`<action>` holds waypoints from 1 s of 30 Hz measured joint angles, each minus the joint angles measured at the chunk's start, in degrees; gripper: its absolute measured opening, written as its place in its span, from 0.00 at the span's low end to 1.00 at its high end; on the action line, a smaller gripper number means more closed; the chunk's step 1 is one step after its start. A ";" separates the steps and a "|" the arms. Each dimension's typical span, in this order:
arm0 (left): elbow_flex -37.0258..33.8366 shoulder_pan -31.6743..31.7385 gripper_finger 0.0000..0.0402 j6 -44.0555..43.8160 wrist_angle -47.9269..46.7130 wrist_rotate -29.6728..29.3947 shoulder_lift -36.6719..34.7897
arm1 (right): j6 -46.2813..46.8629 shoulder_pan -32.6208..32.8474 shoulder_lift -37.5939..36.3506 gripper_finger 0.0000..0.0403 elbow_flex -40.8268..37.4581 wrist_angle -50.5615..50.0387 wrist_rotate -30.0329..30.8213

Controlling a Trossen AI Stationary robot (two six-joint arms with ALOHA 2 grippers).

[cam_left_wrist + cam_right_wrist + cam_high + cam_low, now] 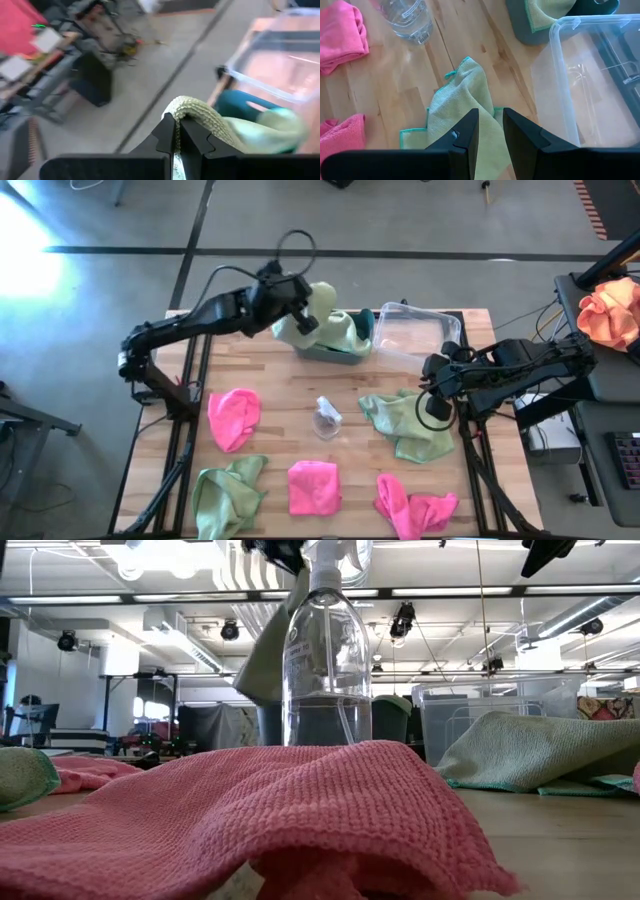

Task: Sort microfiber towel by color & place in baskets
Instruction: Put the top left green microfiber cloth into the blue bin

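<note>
My left gripper (303, 320) (177, 122) is at the table's far side, over the dark teal basket (335, 352), shut on a sage green towel (322, 308). More green cloth lies in that basket. The clear basket (415, 335) stands just right of it. My right gripper (437, 406) (490, 131) is open with a narrow gap, above a crumpled green towel (465, 97) (405, 425) lying flat on the wood. Three pink towels (235, 417) (313, 485) (415, 505) and another green towel (228, 495) lie along the near half. My left gripper pinches a bunched fold of the green towel (189, 111) between its two fingers. The towel (268, 660) is raised over the teal basket (240, 107) and hangs down from the fingers, its lower part draping onto the green cloth in the basket.
A clear spray bottle (326, 418) (322, 660) stands at the table's middle, between the towels. An orange cloth bundle (612, 310) lies off the table to the right. The wood between the pink towels and the baskets holds the bottle and a crumpled green towel.
</note>
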 joint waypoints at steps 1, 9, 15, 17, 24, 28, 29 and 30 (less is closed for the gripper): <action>0.00 0.12 0.00 -0.24 0.34 0.76 1.14 | 0.00 0.00 0.00 0.20 0.00 -0.02 0.00; 0.00 -0.19 0.00 0.73 5.03 6.01 7.87 | 0.04 0.00 0.00 0.20 0.00 -0.01 0.00; 0.00 -0.10 0.07 -0.69 4.96 6.47 8.13 | 0.09 0.00 0.00 0.20 0.00 -0.02 -0.01; 0.04 -0.06 0.10 -0.89 4.69 6.41 7.64 | 0.08 0.00 0.00 0.20 0.00 -0.01 -0.01; 3.34 0.53 0.21 -1.02 3.09 5.80 7.50 | 0.04 0.00 0.00 0.20 0.00 -0.02 -0.02; 5.98 0.95 0.24 -1.36 0.95 5.44 7.50 | 0.04 0.00 0.00 0.20 0.00 -0.02 -0.02; 6.67 0.95 0.25 -1.64 0.15 5.46 7.48 | 0.03 0.00 0.00 0.20 0.00 0.00 0.00; 7.35 0.95 0.25 -1.90 -0.83 5.46 7.48 | 0.02 0.00 0.00 0.20 0.00 -0.02 0.00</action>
